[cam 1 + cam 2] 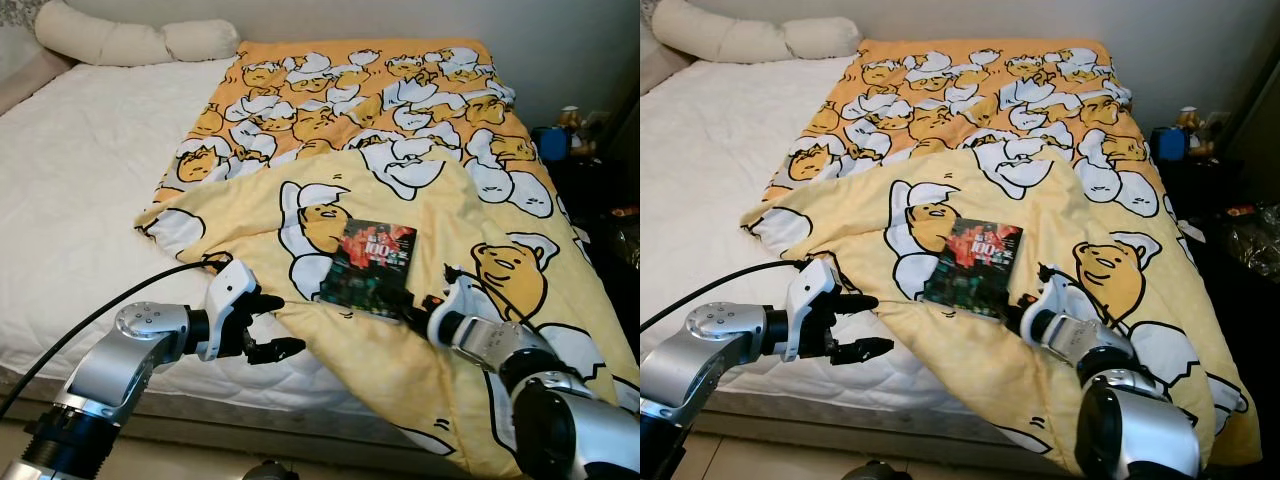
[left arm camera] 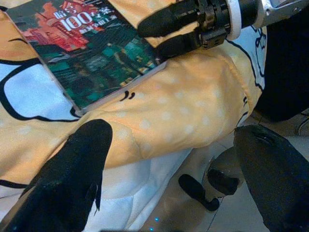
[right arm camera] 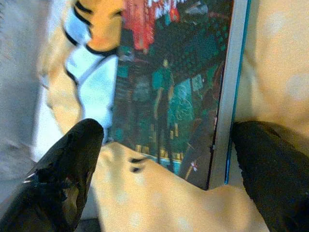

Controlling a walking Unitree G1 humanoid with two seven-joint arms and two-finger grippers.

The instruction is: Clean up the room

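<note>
A book (image 1: 372,268) with a dark green and red cover lies flat on the yellow cartoon-egg blanket (image 1: 400,150), near the foot edge of the bed. My right gripper (image 1: 415,308) is open right at the book's near right corner, low over the blanket. In the right wrist view the book (image 3: 178,87) lies just ahead between the spread fingers (image 3: 72,164). My left gripper (image 1: 288,322) is open too, hovering at the blanket's folded edge a short way left of the book. The left wrist view shows the book (image 2: 87,53) and the right gripper's fingers (image 2: 169,21) beside it.
The white mattress (image 1: 80,180) is bare on the left half. Two pale pillows (image 1: 130,40) lie at the head. A dark nightstand (image 1: 575,135) with small items stands at the far right. A black cable (image 1: 110,300) loops from my left arm.
</note>
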